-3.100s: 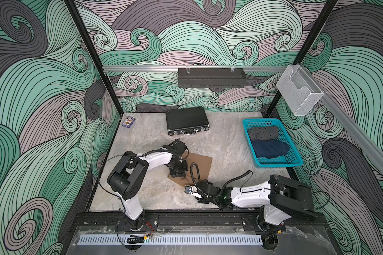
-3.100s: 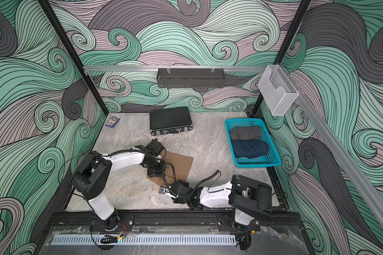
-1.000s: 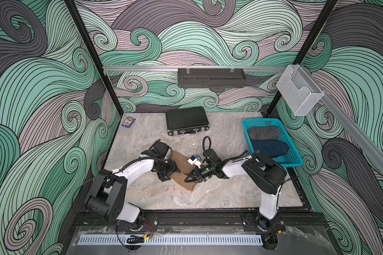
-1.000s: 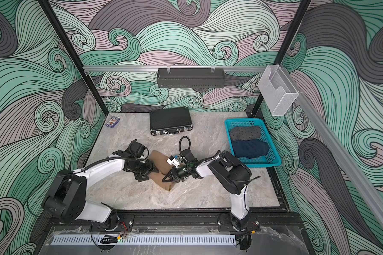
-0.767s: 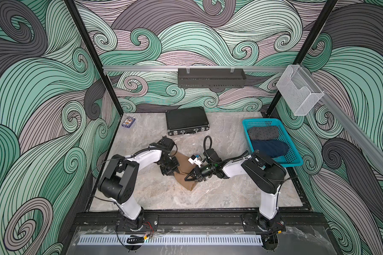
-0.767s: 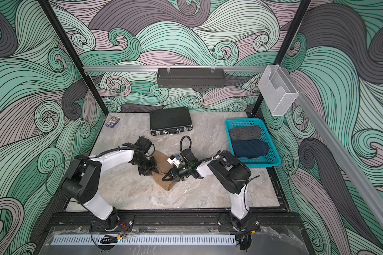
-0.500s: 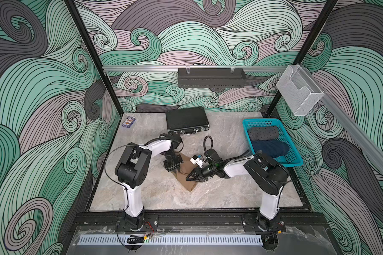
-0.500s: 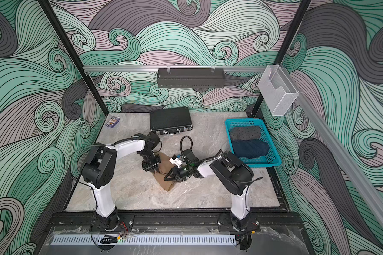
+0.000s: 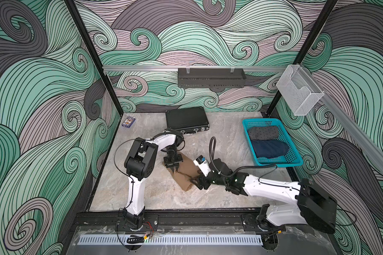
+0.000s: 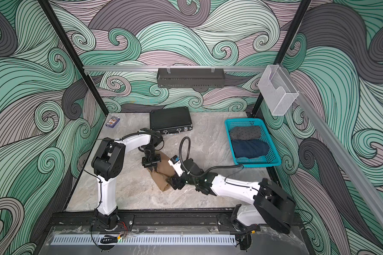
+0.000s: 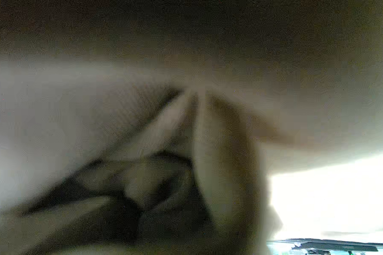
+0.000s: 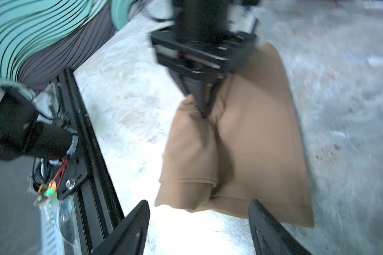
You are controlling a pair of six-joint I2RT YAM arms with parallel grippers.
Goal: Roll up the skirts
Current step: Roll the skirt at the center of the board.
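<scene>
Left gripper [image 12: 205, 111] clamps a fold of the tan skirt [image 12: 257, 143]; right gripper [image 12: 200, 204], jaws apart, faces its roll end-on, just ahead.

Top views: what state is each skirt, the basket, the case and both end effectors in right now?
tan skirt: on the table, partly rolled, one fold pinched.
left end effector: shut on the tan skirt.
right end effector: open at the tan skirt's edge, holding nothing.
dotted grey skirt: rolled, in the teal basket.
denim skirt: rolled, in the teal basket beside the dotted one.
black case: shut, lying flat.
</scene>
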